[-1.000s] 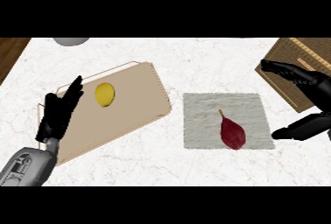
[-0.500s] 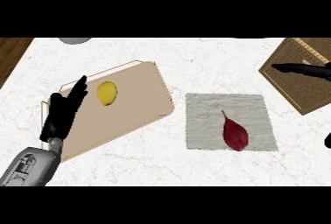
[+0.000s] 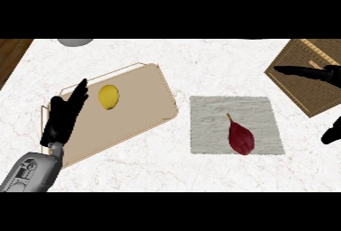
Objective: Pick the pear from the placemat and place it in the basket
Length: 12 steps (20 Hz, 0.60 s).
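The pear (image 3: 240, 138), dark red and drop-shaped, is seen lying on its side on the pale placemat (image 3: 213, 113), towards the mat's lower right part, with its thin stem pointed up and to the left. It is judged to be light, firm and smooth-skinned, and likely to roll or slip if pinched near the tapered neck. The stem is too slight to bear it, so hold is best taken across the broad lower belly, thumb on one flank and fingers on the other. The skin may bruise, so it should be closed on gently. The placemat looks soft and may be dragged if the fingers scrape it. The basket (image 3: 303, 92), brown and woven, is set at the right edge of the counter (image 3: 200, 58), near the mat but not touching it. Of the right hand (image 3: 313, 72) only parts are shown: one straight finger is stretched over the basket, another dark part shows lower at the right edge, the two spread wide apart, nothing held between them. The left hand (image 3: 63, 119) is rested at the left over a tan cutting board (image 3: 140, 108), fingers straight and together, holding nothing, beside a yellow fruit (image 3: 108, 97).
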Available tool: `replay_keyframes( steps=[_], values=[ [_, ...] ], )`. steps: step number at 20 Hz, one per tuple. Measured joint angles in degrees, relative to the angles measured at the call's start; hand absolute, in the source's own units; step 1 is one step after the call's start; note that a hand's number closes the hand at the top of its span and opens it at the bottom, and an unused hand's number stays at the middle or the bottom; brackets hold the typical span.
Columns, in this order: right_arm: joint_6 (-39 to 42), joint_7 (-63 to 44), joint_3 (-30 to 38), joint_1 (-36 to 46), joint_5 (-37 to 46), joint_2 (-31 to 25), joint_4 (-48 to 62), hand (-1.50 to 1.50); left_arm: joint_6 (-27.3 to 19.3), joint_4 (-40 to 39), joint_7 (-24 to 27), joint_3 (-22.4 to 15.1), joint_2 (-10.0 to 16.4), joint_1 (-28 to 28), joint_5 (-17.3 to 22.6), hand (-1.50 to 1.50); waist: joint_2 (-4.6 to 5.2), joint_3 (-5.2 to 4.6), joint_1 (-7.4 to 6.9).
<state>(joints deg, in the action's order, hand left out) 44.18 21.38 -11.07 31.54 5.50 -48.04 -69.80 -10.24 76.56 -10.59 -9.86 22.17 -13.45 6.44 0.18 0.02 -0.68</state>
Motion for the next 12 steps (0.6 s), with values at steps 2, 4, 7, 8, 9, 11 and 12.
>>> replay_keyframes(
  steps=[2, 4, 7, 8, 9, 11, 12],
  values=[
    [-0.7, 0.1, 0.6, -0.4, 0.6, 0.6, 0.1, -1.50, 0.1, 0.6, -0.7, 0.5, -0.3, 0.0, -0.5, 0.00, -0.07, -0.01, 0.16],
    [-2.3, 1.5, 0.7, -0.5, 2.3, 1.8, 1.5, -1.50, 0.7, -0.3, -0.5, 1.3, -0.6, -0.7, -0.8, 0.00, -0.05, -0.01, 0.21],
    [-4.1, 2.6, 0.7, -0.8, 4.3, 3.5, 2.9, -1.50, 1.4, 1.4, -0.6, 1.7, -0.9, 0.8, -1.2, 0.00, -0.09, 0.00, 0.19],
    [-4.3, 2.8, 0.9, -0.5, 4.8, 3.8, 3.3, -1.50, 1.5, 2.2, -1.2, 1.9, -0.9, 1.2, -1.3, 0.00, -0.10, 0.00, 0.17],
    [-4.5, 2.6, 0.9, -0.3, 5.2, 4.7, 3.6, -1.50, 1.8, 2.2, -1.3, 2.3, -1.0, 1.0, -1.4, 0.00, -0.11, -0.01, 0.20],
    [-5.9, 3.6, 0.3, -1.7, 6.7, 6.0, 3.8, -1.50, 1.4, 2.7, -1.6, 2.0, -1.9, 1.5, -2.4, 0.00, -0.13, 0.00, 0.28],
    [-6.0, 3.8, 0.1, -1.6, 7.4, 6.7, 4.2, -1.50, 1.6, 1.9, -1.1, 2.3, -2.3, 1.3, -2.5, 0.00, -0.11, 0.00, 0.31]
  ],
)
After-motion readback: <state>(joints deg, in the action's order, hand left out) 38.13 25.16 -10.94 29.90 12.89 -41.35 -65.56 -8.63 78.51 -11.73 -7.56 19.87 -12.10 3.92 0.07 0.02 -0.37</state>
